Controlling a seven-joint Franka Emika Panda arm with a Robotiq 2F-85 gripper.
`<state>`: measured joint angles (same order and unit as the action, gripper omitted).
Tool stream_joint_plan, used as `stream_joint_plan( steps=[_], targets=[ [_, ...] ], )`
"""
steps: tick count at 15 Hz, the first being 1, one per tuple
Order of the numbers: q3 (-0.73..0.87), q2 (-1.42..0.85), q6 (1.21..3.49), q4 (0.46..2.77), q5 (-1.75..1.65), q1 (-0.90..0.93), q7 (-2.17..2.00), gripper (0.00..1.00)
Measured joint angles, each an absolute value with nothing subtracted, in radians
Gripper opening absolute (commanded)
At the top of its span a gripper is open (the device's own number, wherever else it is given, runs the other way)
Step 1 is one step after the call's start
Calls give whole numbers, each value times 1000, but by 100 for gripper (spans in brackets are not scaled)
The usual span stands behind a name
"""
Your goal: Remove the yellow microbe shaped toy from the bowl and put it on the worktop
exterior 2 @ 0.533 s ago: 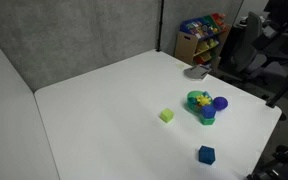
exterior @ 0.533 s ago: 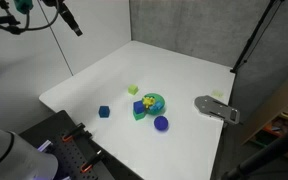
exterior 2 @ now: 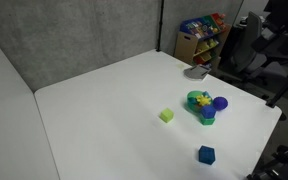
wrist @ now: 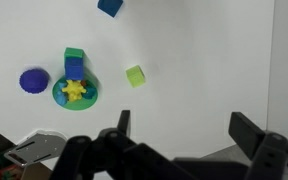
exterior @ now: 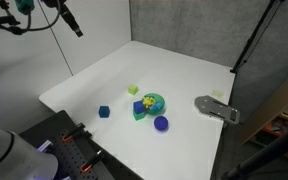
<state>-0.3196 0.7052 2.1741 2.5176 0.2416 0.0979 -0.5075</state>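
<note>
gripper [wrist: 179,122] comes in from the bottom edge of the wrist view, jaws spread wide, nothing between them. arm [exterior: 68,17] high in the upper left corner of an exterior view.

The yellow microbe shaped toy [wrist: 75,90], bright, lumpy and star-like in outline, lies inside the bowl [wrist: 92,97], around its middle. The bowl, small, round, shallow and green, sits upright on the white counter [wrist: 204,60].

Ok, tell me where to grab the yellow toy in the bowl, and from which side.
Pinch the yellow toy across its lumpy middle, coming straight down from above. It lies in the shallow green bowl, so the rim would likely hinder a side approach, and a blue block crowds one edge.
</note>
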Motion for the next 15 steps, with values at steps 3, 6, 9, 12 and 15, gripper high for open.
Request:
stream_joint_plan(
  steps=[3,6,9,12,15],
  targets=[
    [-312,670,2173,2509,231,96,-502,100],
    [-298,615,2164,2479,197,83,-501,100],
    [-276,546,2135,2423,160,66,-493,100],
    [-245,470,2089,2361,136,54,-467,100],
    [-210,394,2057,2321,127,51,-427,100]
  ],
)
